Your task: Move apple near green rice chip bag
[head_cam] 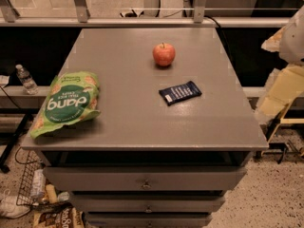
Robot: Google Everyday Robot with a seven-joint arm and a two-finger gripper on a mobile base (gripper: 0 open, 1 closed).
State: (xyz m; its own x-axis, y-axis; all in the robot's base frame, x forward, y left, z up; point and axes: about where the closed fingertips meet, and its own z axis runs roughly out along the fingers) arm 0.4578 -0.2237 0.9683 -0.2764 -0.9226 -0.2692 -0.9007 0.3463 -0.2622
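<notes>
The apple (164,54), red-orange with a short dark stem, stands upright on the grey tabletop (137,127) toward the back, right of centre. The green rice chip bag (69,102), light green with a dark green "dang" circle, lies at the table's left edge and slightly overhangs it. The two are well apart. My arm and gripper (284,87) show as pale yellowish-white parts at the right edge of the view. They are beside the table, off its surface and far from the apple. Nothing is seen held in the gripper.
A small flat dark blue wrapper (180,92) lies in front of and right of the apple. A metal railing (142,20) runs behind the table. Drawers (145,180) are below its front edge. A water bottle (26,79) stands on a ledge at left, with clutter on the floor.
</notes>
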